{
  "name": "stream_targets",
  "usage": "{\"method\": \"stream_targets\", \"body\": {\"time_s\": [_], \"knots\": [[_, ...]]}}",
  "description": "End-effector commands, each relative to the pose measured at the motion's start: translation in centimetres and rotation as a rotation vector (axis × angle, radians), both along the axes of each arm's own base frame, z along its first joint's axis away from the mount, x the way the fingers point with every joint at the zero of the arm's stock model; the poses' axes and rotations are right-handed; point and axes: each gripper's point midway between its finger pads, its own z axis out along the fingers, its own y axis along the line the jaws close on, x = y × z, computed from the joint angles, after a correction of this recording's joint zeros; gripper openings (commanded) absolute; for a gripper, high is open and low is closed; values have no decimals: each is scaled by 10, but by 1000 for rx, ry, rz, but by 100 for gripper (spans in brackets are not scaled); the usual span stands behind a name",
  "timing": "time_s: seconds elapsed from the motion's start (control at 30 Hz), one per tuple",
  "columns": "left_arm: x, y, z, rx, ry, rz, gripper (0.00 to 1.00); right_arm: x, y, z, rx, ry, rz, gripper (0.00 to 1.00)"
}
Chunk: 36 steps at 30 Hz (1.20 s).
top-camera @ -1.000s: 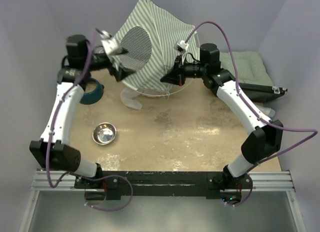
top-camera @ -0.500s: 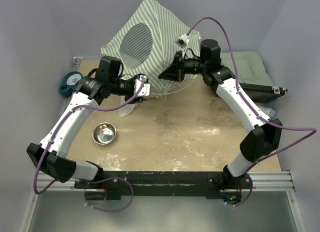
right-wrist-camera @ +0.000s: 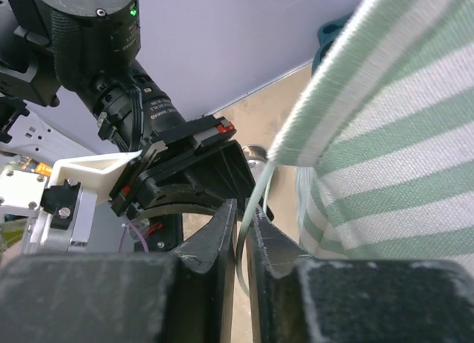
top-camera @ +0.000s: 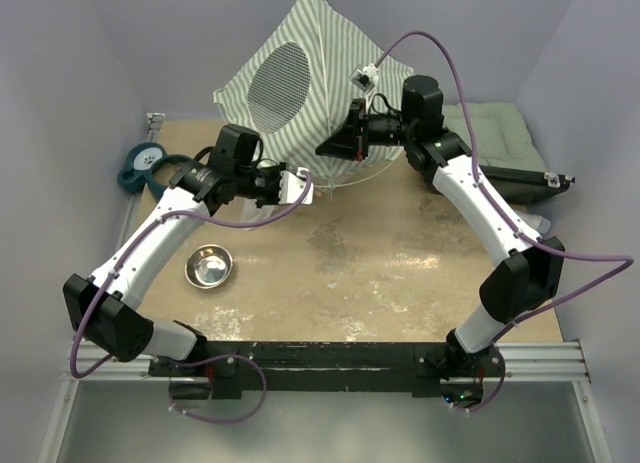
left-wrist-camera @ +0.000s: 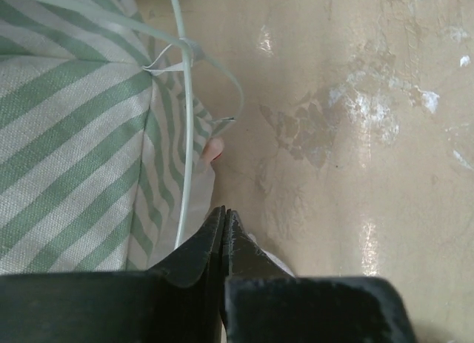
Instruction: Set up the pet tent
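The pet tent [top-camera: 290, 93], green-and-white striped with a round mesh window, stands tipped up at the back of the table. My right gripper [top-camera: 325, 148] is at its front right edge. In the right wrist view the jaws [right-wrist-camera: 243, 210] are closed to a narrow gap on a thin pale pole [right-wrist-camera: 255, 198] coming out of the striped fabric [right-wrist-camera: 400, 158]. My left gripper [top-camera: 305, 188] hovers well above the table in front of the tent. Its jaws [left-wrist-camera: 224, 210] are shut with nothing between them, beside the striped fabric [left-wrist-camera: 67, 135] and a thin pole [left-wrist-camera: 185, 135].
A steel bowl [top-camera: 209, 267] sits front left. A teal object [top-camera: 145, 165] lies by the left wall. A green quilted cushion [top-camera: 495, 133] and a black item [top-camera: 520, 183] lie at the back right. Walls close the table on three sides.
My left arm swung from the tent's left side down to its front edge and shut its jaws. The tent rose more upright. My right gripper lifted slightly with the pole.
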Motion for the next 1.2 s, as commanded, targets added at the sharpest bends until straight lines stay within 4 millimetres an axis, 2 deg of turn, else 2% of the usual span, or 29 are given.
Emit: {"method": "stream_targets", "body": {"time_s": [0.0,0.03,0.1,0.13,0.2,0.27,0.33,0.43,0.57,0.6,0.63,0.67,0.7,0.87,1.0,1.1,1.17], "knots": [[8,-13,24,-101,-17,36,0,-6,-1,67,86,-226,33,19],[8,-14,28,-125,0,58,0,-5,-1,73,88,-252,32,28],[7,-16,34,-164,25,85,0,-1,-1,85,81,-310,30,30],[6,-17,38,-193,52,109,0,0,-1,93,85,-335,26,35],[3,-20,47,-235,72,118,0,3,-3,106,89,-377,12,32],[-1,-22,51,-262,92,119,0,7,-3,106,83,-388,-3,33],[0,-22,51,-272,101,135,0,8,-3,98,71,-371,1,45],[15,-21,61,-324,98,221,0,11,-1,91,69,-359,2,59],[25,-29,95,-438,52,235,2,13,2,107,105,-404,17,49],[24,-30,103,-453,32,222,15,14,3,110,107,-418,21,46],[18,-31,108,-452,11,178,35,16,3,109,102,-418,26,43],[8,-33,108,-432,-10,109,49,15,4,109,96,-413,31,38],[-3,-32,107,-394,-56,34,55,16,3,108,93,-412,32,33],[-14,-16,126,-366,-237,-20,57,8,1,106,107,-402,37,1],[-9,-6,131,-320,-313,-4,52,3,1,104,119,-386,50,0],[1,-2,110,-223,-354,-21,54,-1,3,102,126,-361,86,0],[12,-1,107,-195,-388,-8,54,-3,4,101,130,-346,105,0]]}}
